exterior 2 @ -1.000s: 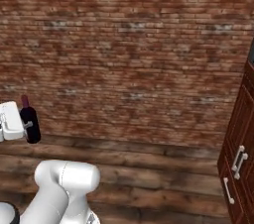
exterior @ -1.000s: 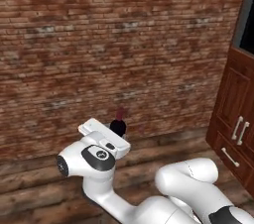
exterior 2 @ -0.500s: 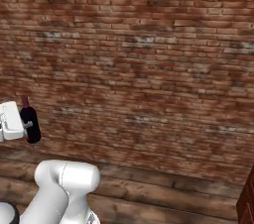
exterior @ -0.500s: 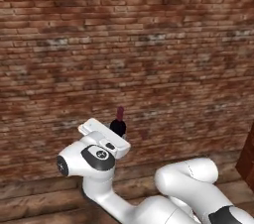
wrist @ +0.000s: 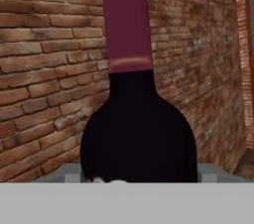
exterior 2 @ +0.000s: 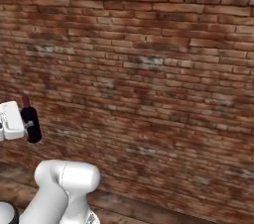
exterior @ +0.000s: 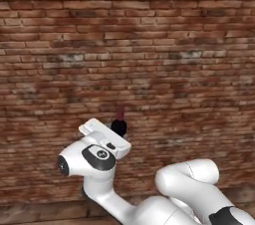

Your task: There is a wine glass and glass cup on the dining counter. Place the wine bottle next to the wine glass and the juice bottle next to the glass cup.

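Cabinet gone, view panned; end effector point(exterior 2: 22, 125) still grips wine bottle point(wrist: 136, 134).

Black wine bottle point(wrist: 136, 134) with dark-red neck; red-brown brick wall point(exterior 2: 149, 69).

The wine bottle point(exterior 2: 31, 124) stands upright in front of the brick wall point(exterior 2: 149, 69), held above the floor point(exterior 2: 20, 183).
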